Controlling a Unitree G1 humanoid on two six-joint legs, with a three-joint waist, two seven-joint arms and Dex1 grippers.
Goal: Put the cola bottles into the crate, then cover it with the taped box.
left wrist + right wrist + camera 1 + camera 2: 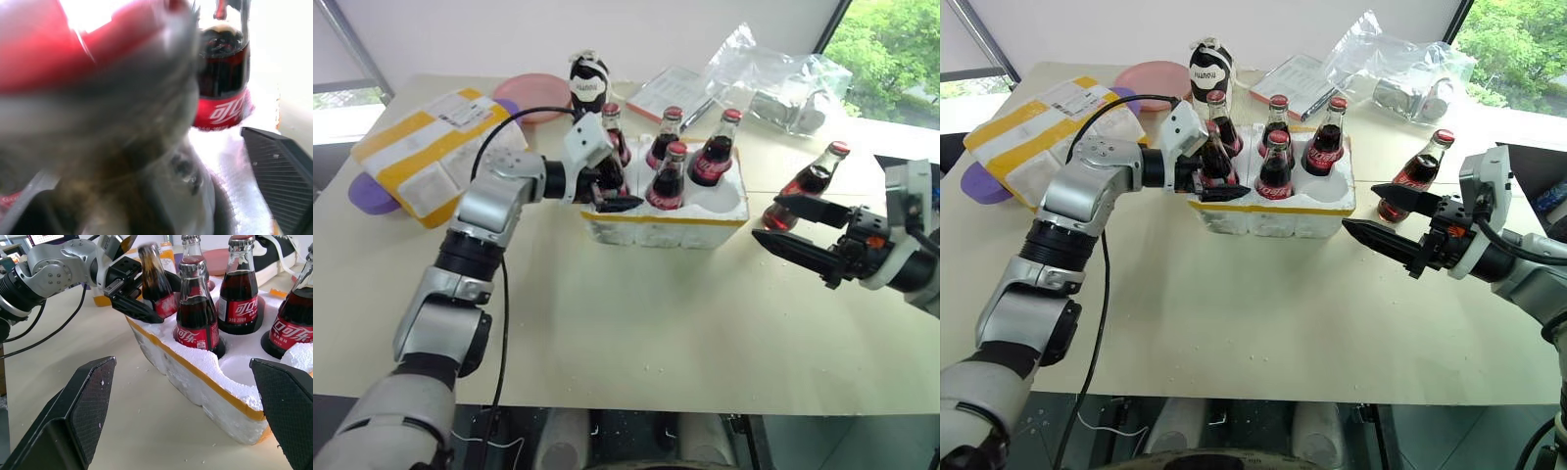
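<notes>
Bottles: my left gripper (pixel 1217 182) straddles one cola bottle (pixel 155 284) leaning in the crate (pixel 1273 217), jaws spread to release. Right gripper (pixel 1383 217) gapes empty near the last bottle (pixel 1413 174). Taped box (pixel 1038 132) waits left.

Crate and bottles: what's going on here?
The left gripper is at the crate's front-left well, jaws around a cola bottle that stands tilted in it. It is releasing the bottle. Four more bottles stand in wells; the front-right well is empty. The sixth bottle stands on the table right of the crate, behind the open, empty right gripper. The taped box lies far left, not yet used.
</notes>
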